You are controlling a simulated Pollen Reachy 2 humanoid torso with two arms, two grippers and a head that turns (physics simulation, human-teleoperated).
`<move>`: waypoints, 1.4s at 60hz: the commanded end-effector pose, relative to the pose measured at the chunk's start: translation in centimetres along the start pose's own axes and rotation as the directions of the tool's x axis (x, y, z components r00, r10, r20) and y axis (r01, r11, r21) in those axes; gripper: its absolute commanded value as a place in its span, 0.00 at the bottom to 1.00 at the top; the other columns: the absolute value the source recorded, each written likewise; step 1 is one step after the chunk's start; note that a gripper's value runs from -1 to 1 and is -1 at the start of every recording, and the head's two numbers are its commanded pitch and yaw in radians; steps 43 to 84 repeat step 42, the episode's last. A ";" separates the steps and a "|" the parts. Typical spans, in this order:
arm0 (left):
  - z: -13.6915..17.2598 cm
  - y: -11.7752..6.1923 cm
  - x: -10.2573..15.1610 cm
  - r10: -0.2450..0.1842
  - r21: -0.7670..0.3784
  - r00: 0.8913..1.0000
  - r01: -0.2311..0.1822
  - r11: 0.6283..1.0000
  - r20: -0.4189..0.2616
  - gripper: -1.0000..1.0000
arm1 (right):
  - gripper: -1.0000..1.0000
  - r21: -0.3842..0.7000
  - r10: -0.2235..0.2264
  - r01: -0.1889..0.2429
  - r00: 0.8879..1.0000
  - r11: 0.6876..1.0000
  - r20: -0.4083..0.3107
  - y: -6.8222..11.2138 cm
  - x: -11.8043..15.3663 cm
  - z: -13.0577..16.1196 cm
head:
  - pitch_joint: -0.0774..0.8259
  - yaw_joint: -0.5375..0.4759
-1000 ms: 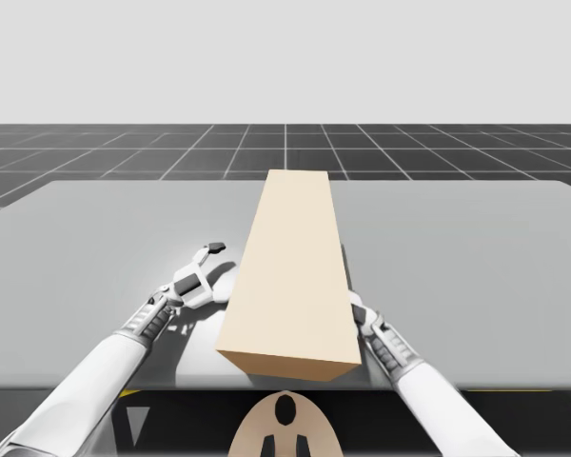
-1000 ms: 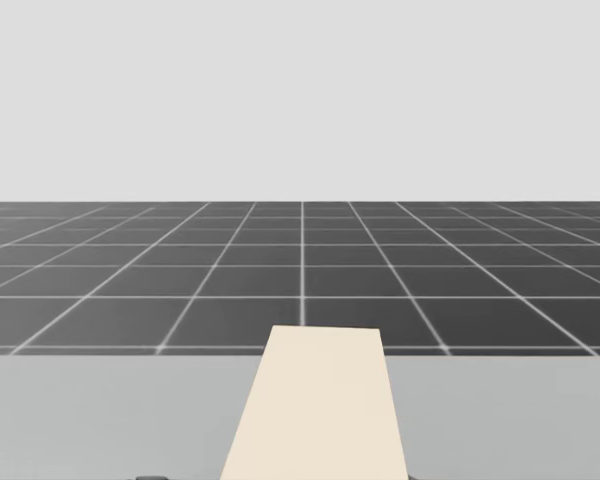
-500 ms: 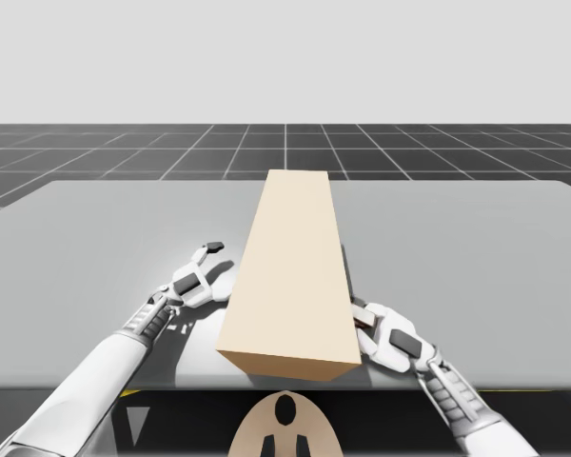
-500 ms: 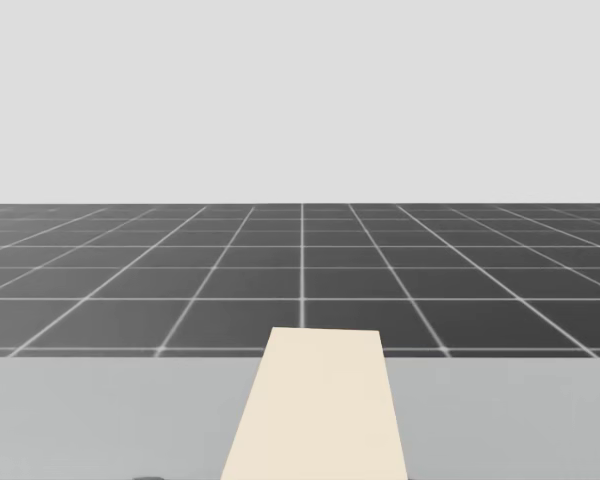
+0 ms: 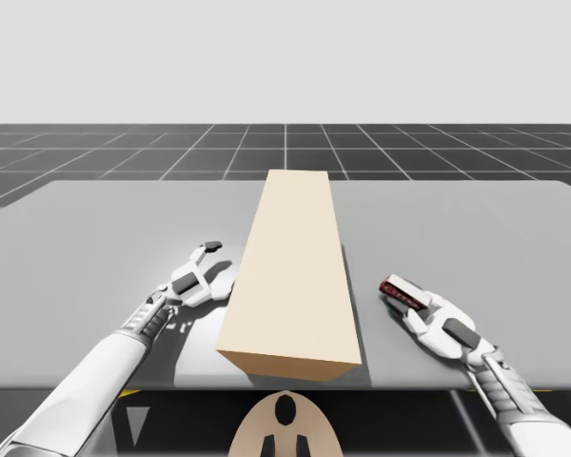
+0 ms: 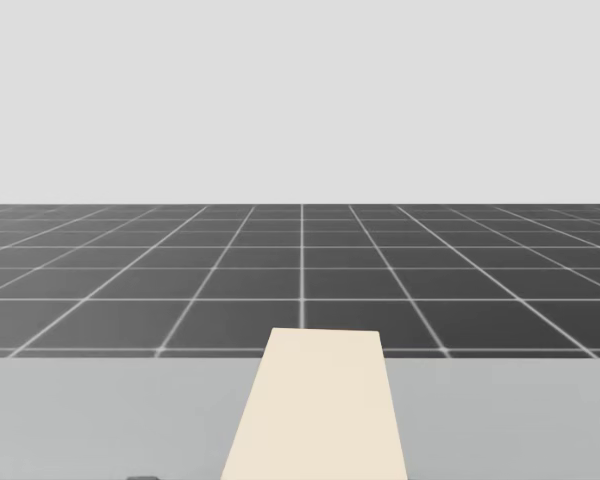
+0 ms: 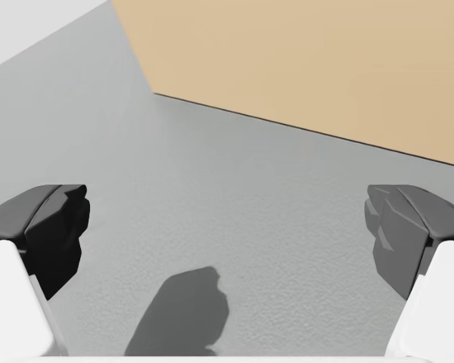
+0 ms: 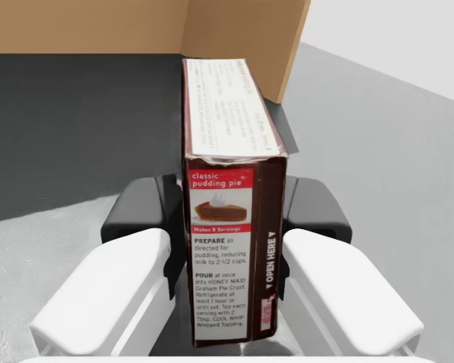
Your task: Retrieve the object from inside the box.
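A long tan box (image 5: 295, 276) lies along the middle of the grey table (image 5: 95, 238); its top (image 6: 320, 410) also shows in the head view. My right gripper (image 5: 409, 300) is to the right of the box and apart from it. It is shut on a small dark red-brown carton (image 5: 403, 289). In the right wrist view the carton (image 8: 231, 227) stands on edge between both fingers of that gripper (image 8: 227, 219), with the tan box (image 8: 136, 26) ahead. My left gripper (image 5: 209, 252) is open beside the box's left wall. Nothing is between the fingers of that gripper (image 7: 227, 227), and the tan wall (image 7: 325, 60) is ahead.
The table's front edge (image 5: 171, 386) runs just behind both wrists. Bare grey tabletop spreads to the far left and to the far right (image 5: 495, 238) of the box. A dark gridded floor (image 6: 300, 270) lies beyond the table.
My right gripper has pulled out from the box's right side and moved right, bringing the red-brown carton into sight. The left arm and the tan box have stayed put.
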 end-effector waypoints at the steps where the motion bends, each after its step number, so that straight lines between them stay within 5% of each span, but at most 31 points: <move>1: 0.7 0.1 -0.6 -0.006 0.017 0.999 0.006 1.000 -0.034 0.00 | 1.00 -0.153 0.095 -0.065 0.976 0.986 0.194 -4.3 2.3 -0.1 | 0.14 0.53; 10: 0.7 0.2 -0.7 -0.005 0.023 0.999 0.006 1.000 -0.034 0.00 | 1.00 -0.267 0.171 -0.115 0.965 0.957 0.197 -7.8 5.1 -2.3 | 0.14 0.53; 27: 0.7 0.4 -0.7 -0.004 0.026 0.999 0.005 1.000 -0.032 0.00 | 1.00 -0.313 0.280 -0.220 0.947 0.924 0.159 -11.1 10.0 -7.3 | 0.14 0.54; 42: 0.7 0.4 -0.7 -0.001 0.036 0.999 0.002 0.999 -0.033 0.00 | 1.00 -0.507 0.383 -0.246 0.905 0.826 0.184 -14.7 16.7 -10.1 | 0.14 0.55; 84: 0.7 0.4 -0.7 -0.001 0.036 0.999 0.002 0.999 -0.033 0.00 | 1.00 -0.507 0.383 -0.246 0.905 0.826 0.184 -14.7 16.7 -10.1 | 0.14 0.55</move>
